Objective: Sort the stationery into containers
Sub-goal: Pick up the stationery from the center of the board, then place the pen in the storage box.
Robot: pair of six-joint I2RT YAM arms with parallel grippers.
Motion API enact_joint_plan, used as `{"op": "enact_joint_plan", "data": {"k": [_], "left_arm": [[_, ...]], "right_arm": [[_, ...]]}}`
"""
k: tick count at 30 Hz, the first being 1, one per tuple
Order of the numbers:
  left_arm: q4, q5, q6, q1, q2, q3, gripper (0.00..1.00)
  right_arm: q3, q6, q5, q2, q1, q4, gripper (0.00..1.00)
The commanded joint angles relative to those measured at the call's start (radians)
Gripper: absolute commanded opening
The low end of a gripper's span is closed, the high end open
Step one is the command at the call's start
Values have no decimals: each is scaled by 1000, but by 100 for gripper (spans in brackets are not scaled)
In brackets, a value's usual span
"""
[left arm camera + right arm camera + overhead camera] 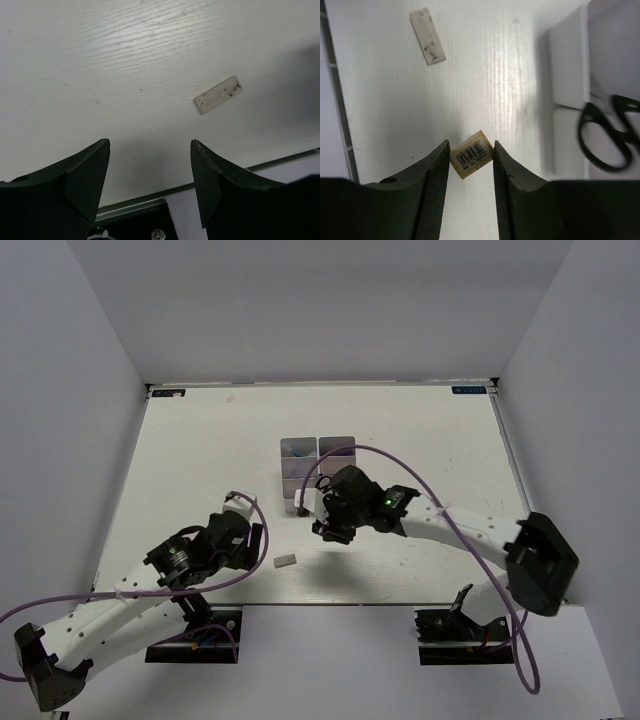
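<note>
A tiny beige eraser (472, 154) with a barcode label sits tilted between the fingers of my right gripper (471, 143), which is shut on it, both pads touching its sides. This gripper (325, 525) hovers just in front of the containers (318, 455), a block of small white bins. Black-handled scissors (607, 135) lie in one bin (567, 60). A grey-white flat block (286, 561) lies on the table near the front edge. My left gripper (150, 145) is open and empty, with the flat block (218, 94) ahead of it to the right.
The table's front edge with its metal strip (280, 159) runs right under the left fingers. The right arm's purple cable (400, 462) arcs over the bins. White walls enclose the table on three sides.
</note>
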Motion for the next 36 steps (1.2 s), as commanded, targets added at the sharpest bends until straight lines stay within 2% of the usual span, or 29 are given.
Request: {"op": "enact_joint_plan", "data": {"k": [1, 4, 6, 9, 15, 20, 22, 28, 30, 31, 33, 34, 36], "left_arm": [[43, 75, 27, 2, 33, 3, 75], [63, 101, 25, 5, 61, 7, 75], [74, 111, 25, 5, 72, 4, 75], [80, 123, 19, 5, 104, 9, 75], [88, 138, 13, 5, 130, 7, 75], [100, 144, 9, 5, 151, -2, 75], [118, 152, 8, 5, 168, -2, 75], [158, 186, 4, 4, 240, 0, 75], [181, 192, 1, 5, 254, -9, 75], [184, 190, -10, 4, 257, -11, 75], [197, 194, -14, 4, 273, -14, 75], [207, 194, -15, 2, 280, -13, 75], [220, 192, -25, 4, 305, -8, 77]], "right_arm": [[18, 19, 59, -87, -10, -63, 0], [0, -5, 195, -130, -24, -26, 0], [-10, -11, 339, -124, -38, 27, 0], [-5, -27, 410, -95, -67, 79, 0], [47, -30, 440, -14, -108, 130, 0], [89, -13, 401, 51, -137, 133, 0], [99, -5, 403, 72, -142, 138, 4], [116, 7, 398, 91, -160, 164, 4], [135, 15, 389, 108, -163, 153, 8], [139, 22, 387, 109, -169, 149, 12], [145, 32, 383, 125, -174, 140, 25], [145, 32, 383, 125, -174, 144, 35], [145, 44, 380, 122, -176, 140, 44]]}}
